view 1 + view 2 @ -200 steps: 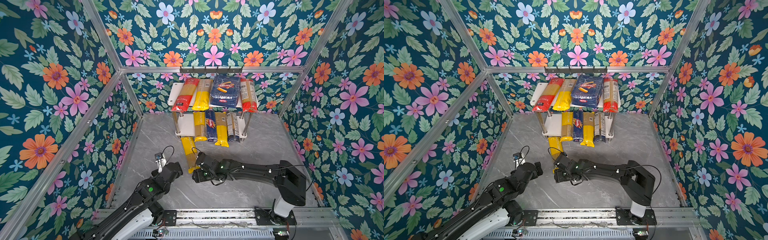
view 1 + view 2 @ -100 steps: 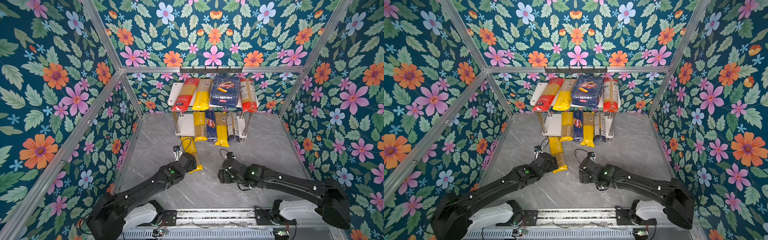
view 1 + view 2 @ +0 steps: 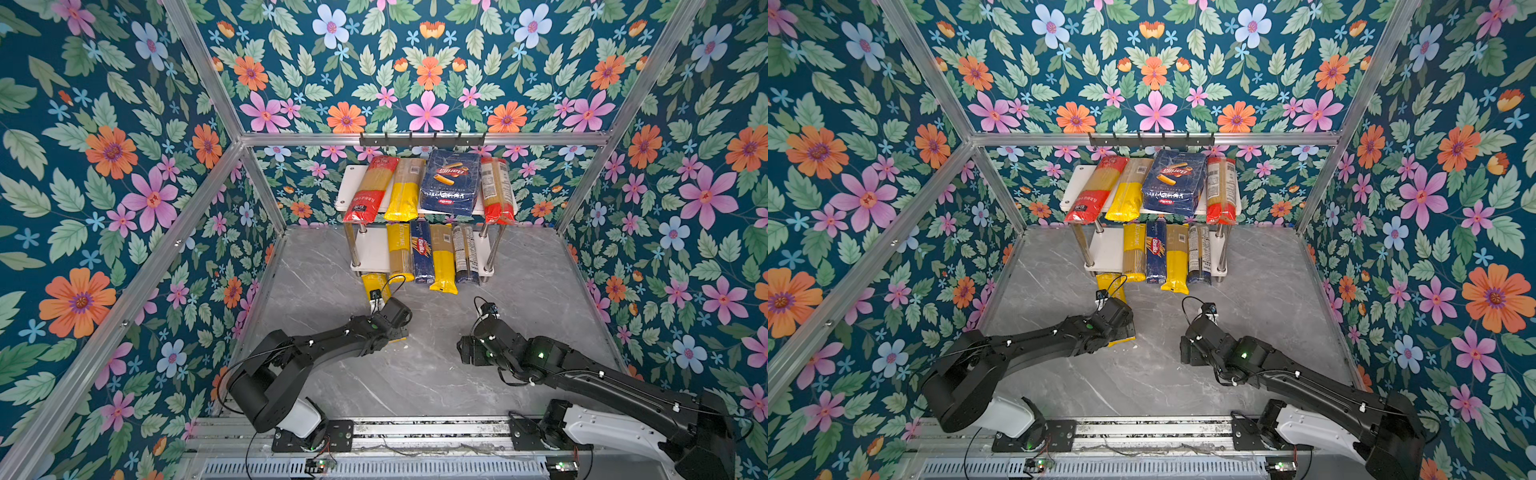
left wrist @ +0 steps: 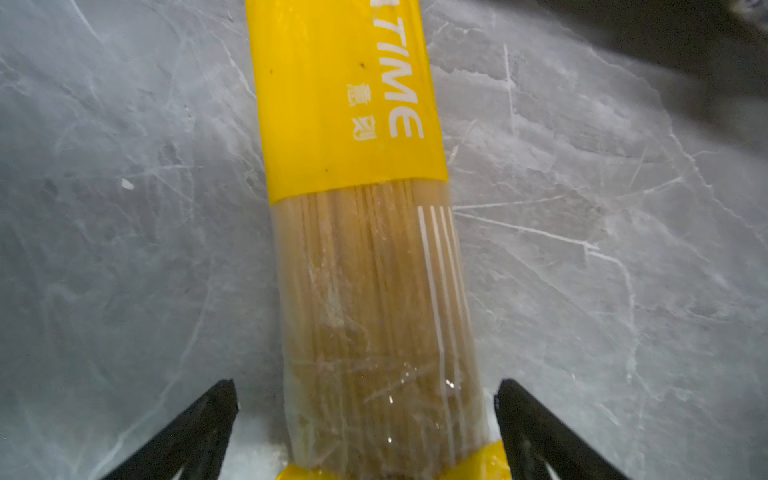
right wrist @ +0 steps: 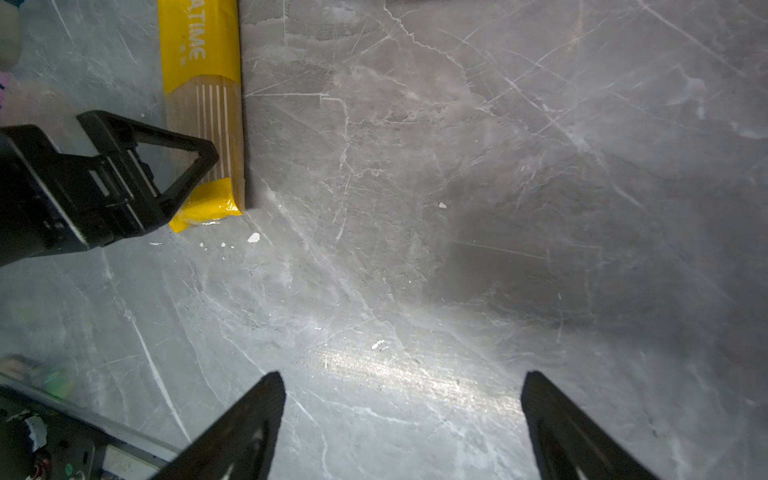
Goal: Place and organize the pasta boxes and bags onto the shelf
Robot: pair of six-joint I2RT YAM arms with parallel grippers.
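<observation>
Here, a grey marble-patterned tabletop (image 3: 519,291) sits inside floral wallpaper walls (image 3: 104,166), seen from above; read it as a clock face with twelve at the back wall. At twelve o'clock stands a small two-tier shelf (image 3: 352,183) of two white boards on four shiny metal posts.

From its nine o'clock side to its three o'clock side, the upper board carries:
- a clear red-ended spaghetti bag (image 3: 371,189)
- a clear yellow-ended spaghetti bag (image 3: 405,189)
- a wide dark-blue Barilla rigatoni pack (image 3: 451,183)
- a second red-ended spaghetti bag (image 3: 496,189)

The lower board carries, in the same order:
- a yellow-topped spaghetti bag (image 3: 400,253)
- a narrow blue Barilla spaghetti box (image 3: 422,257)
- a lower yellow-ended spaghetti bag (image 3: 442,262)
- a dark-ended spaghetti bag (image 3: 465,255)

All four overhang the front edge toward six o'clock.

One loose spaghetti bag (image 4: 365,270), long and clear with yellow ends, lies flat on the tabletop just off centre toward ten o'clock. It runs lengthwise from twelve to six. Its far end reaches the lower board's front edge, and it is hard to tell whether they touch.

The left gripper (image 4: 365,399) hangs over the bag's six o'clock end. Its black fingers (image 4: 199,432) are spread wide on either side of the bag, not closed on it.

The right gripper (image 5: 403,378) is just off centre toward four o'clock, apart from the bag. Its jaws are spread wide over bare marble, holding nothing
</observation>
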